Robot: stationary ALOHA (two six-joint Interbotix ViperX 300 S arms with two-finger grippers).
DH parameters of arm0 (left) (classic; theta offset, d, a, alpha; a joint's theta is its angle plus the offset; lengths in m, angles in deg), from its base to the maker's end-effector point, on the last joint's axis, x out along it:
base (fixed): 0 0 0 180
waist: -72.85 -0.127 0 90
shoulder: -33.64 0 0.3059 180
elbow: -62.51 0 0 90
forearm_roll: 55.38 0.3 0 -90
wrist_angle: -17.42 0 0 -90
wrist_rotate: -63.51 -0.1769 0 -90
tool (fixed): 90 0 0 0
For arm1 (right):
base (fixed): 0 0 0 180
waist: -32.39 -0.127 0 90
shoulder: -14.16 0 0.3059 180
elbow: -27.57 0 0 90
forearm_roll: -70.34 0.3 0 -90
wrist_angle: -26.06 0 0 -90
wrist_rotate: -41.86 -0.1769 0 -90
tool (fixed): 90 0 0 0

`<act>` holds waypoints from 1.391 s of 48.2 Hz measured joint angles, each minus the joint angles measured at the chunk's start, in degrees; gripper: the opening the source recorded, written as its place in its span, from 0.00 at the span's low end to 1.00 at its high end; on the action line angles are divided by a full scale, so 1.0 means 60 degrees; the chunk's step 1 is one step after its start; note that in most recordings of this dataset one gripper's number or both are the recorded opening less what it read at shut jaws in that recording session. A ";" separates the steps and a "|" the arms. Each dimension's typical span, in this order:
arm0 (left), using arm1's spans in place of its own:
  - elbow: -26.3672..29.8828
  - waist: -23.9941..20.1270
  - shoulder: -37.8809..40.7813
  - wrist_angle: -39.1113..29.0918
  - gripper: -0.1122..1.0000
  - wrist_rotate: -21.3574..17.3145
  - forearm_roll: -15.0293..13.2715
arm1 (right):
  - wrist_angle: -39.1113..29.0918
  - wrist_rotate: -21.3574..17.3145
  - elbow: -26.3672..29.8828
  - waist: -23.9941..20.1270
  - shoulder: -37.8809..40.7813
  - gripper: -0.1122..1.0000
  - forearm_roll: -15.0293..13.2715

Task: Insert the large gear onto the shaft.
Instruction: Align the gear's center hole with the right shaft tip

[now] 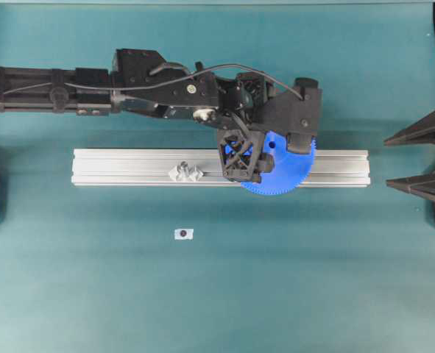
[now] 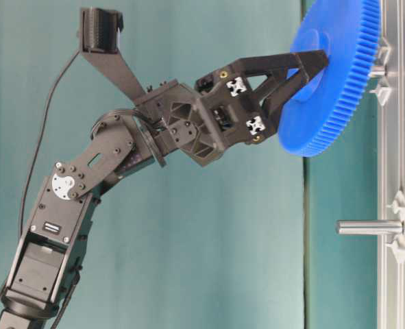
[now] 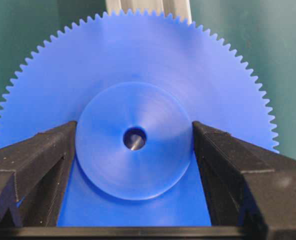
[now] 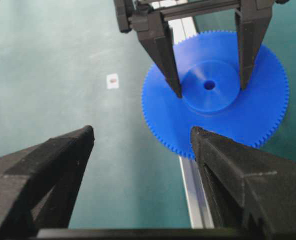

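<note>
Blue plastic fills the left wrist view: the large gear [image 3: 137, 100] is held by its raised hub between the left gripper's [image 3: 133, 142] closed jaws, with a silvery tip showing inside the centre hole. From table level the gear sits tilted against the aluminium rail [image 2: 394, 164], over one shaft [image 2: 376, 70], not flat to the rail. A second, bare pin [image 2: 369, 227] stands farther along the rail. Beyond, the right gripper [image 4: 141, 150] hangs over the teal bench [image 1: 202, 294], jaws spread wide, gripping nothing.
</note>
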 measured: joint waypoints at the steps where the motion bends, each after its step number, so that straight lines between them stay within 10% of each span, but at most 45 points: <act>1: 0.0000 0.0000 0.0000 0.0015 0.81 0.0000 0.0000 | 0.0000 0.0000 0.0000 -0.0015 0.0000 0.87 0.0000; 67: 0.0000 -0.0044 -0.0103 -0.0293 0.87 0.0015 0.0000 | 0.0000 0.0000 0.0000 0.0000 0.0000 0.87 0.0000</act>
